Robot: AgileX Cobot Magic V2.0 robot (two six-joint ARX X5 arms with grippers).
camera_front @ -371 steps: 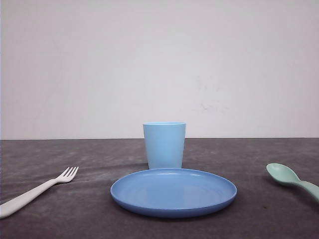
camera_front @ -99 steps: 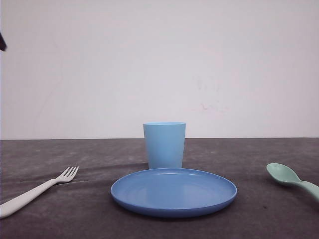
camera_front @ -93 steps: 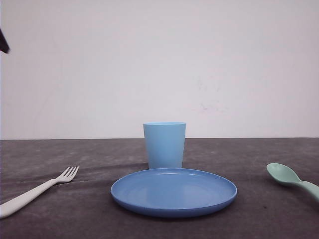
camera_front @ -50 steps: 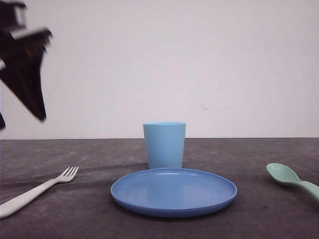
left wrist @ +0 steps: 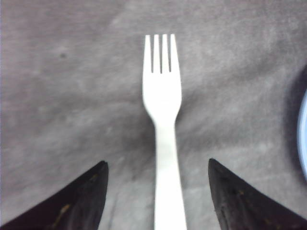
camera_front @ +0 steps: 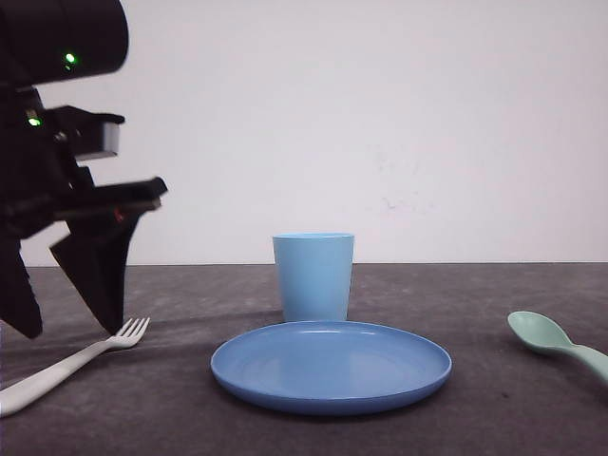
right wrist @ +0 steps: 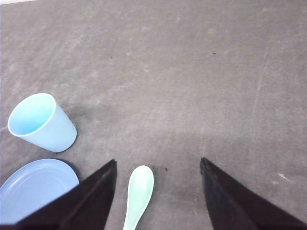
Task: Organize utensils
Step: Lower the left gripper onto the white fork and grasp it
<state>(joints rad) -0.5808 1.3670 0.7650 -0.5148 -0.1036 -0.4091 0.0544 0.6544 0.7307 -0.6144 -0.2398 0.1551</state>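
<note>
Left gripper (left wrist: 157, 191) poised above the fork (left wrist: 162, 124), jaws spread and empty.
The fork's handle runs lengthwise between my fingers (left wrist: 79, 201), tines pointing away; my left arm is nearer.

White fork (camera_front: 71, 361) flat at left, mint spoon (camera_front: 556, 342) at right.

The left hand (camera_front: 71, 328) is black throughout, built of two broad wedge-shaped fingers (camera_front: 95, 271) that taper to blunt tips. Behind the hand sits a round, matte black housing (camera_front: 66, 38) with a small green light; a second green light glows on the boxy grey-faced block just below. The right hand (right wrist: 158, 191) has the same dark, triangular fingers (right wrist: 230, 201), their inner edges straight and smooth.
</note>
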